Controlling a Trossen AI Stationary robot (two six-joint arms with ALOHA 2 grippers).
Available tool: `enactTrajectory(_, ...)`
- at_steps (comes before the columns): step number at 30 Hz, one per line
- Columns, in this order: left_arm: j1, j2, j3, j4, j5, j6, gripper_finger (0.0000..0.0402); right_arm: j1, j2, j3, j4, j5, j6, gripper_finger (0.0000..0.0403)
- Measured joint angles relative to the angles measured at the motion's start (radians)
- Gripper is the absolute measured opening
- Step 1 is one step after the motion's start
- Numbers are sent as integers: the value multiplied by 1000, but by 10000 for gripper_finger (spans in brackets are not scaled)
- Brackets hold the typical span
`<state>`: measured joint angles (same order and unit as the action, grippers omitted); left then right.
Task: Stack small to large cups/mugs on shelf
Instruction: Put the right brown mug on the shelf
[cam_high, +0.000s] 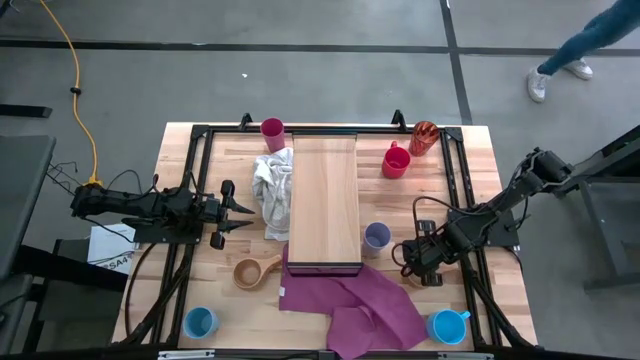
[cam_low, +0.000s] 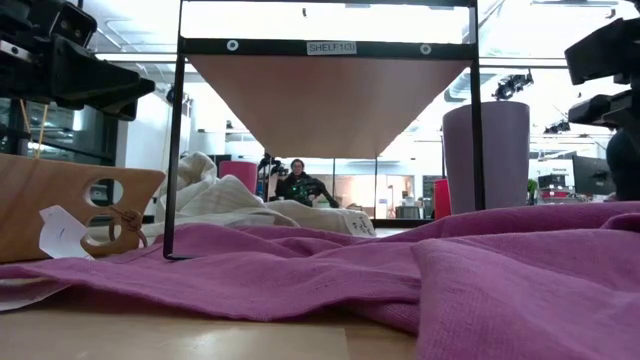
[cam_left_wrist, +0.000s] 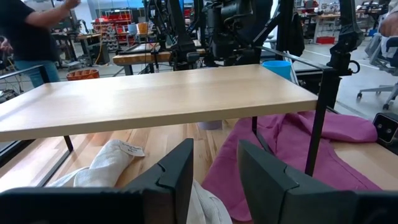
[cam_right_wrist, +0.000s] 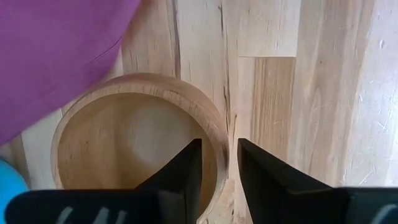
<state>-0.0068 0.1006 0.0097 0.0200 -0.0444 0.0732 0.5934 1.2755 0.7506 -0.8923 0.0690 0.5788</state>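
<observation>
The light-wood shelf (cam_high: 323, 200) stands mid-table. My right gripper (cam_right_wrist: 219, 146) points down, open, over a tan wooden cup (cam_right_wrist: 124, 143) beside the purple cloth (cam_high: 350, 295). One finger is inside the cup's rim (cam_right_wrist: 219, 163), one outside, and no touch shows. My left gripper (cam_left_wrist: 214, 180) waits open and level at the shelf's left. A second wooden handled cup (cam_high: 255, 270), a lavender tumbler (cam_high: 376, 237), a red mug (cam_high: 396, 161), an orange-red tumbler (cam_high: 424, 137), a magenta tumbler (cam_high: 272, 130) and two blue mugs (cam_high: 200, 322) (cam_high: 448, 326) stand upright on the table.
A crumpled white cloth (cam_high: 270, 190) lies against the shelf's left side. The purple cloth spreads from under the shelf's near end to the table's near edge. A dark frame (cam_high: 205, 135) runs round the tabletop. A person's legs (cam_high: 570, 55) show beyond the far right corner.
</observation>
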Motion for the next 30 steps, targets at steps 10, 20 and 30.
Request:
enactTrajectory(10,0,0,0,0,0,0,111,0,0,0,0,6,6,59)
enactTrajectory(20,0,0,0,0,0,0,111,0,1,0,0,9,22,6)
enactTrajectory(30,0,0,0,0,0,0,111,0,1,2,2,2,27,2)
